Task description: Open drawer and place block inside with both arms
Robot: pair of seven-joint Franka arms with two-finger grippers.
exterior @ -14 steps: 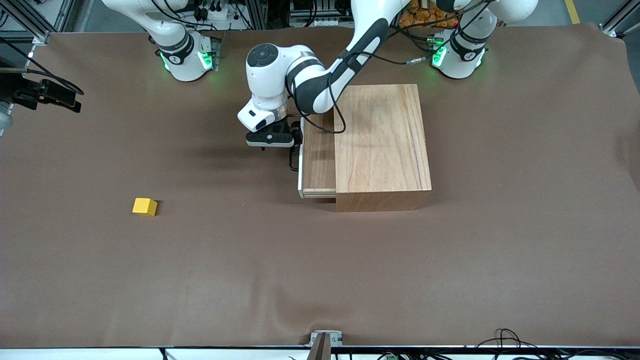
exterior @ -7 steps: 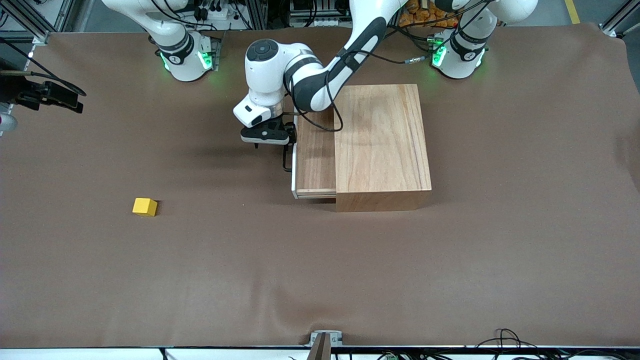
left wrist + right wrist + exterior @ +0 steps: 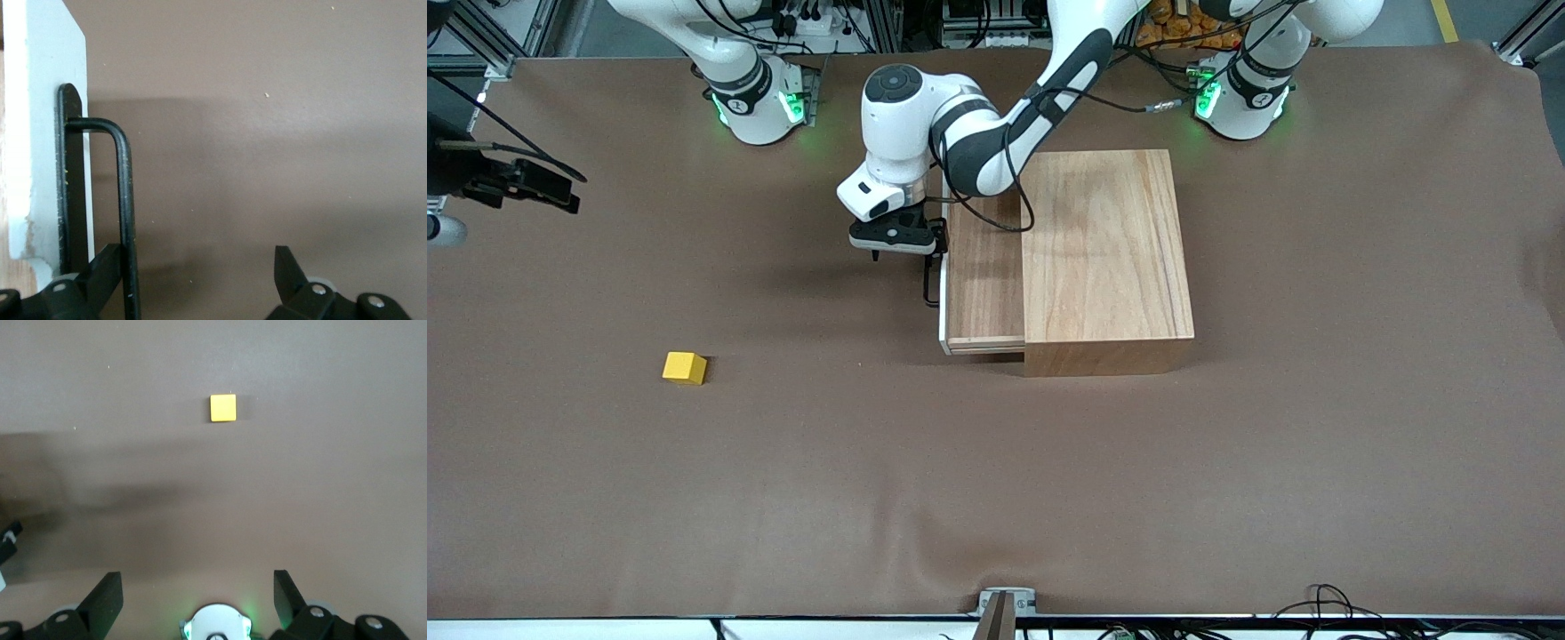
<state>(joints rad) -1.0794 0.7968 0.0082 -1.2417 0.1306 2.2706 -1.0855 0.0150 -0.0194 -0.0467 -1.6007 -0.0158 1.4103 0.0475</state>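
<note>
The drawer (image 3: 983, 276) stands partly pulled out of the wooden box (image 3: 1107, 258), toward the right arm's end of the table. My left gripper (image 3: 907, 249) is at its black loop handle (image 3: 931, 283). In the left wrist view the gripper (image 3: 197, 261) is open, and the handle bar (image 3: 124, 200) lies against the inner side of one finger (image 3: 103, 263), in front of the pale front panel (image 3: 47, 100). The yellow block (image 3: 684, 367) lies alone on the brown cloth, nearer to the camera. My right gripper (image 3: 197, 587) hangs open high above the table, holding nothing, with the block (image 3: 223, 407) far below.
The brown cloth (image 3: 996, 498) covers the whole table. The right arm's hand (image 3: 511, 178) shows at the edge of the front view, high up. Both green-lit bases (image 3: 760, 102) (image 3: 1240, 98) stand along the table's robot side. A small bracket (image 3: 1003, 604) sits at the camera-side edge.
The drawer has slid farther out toward the right arm's end, with my left gripper moving along at the handle. The block has not moved. The right hand drifted slightly.
</note>
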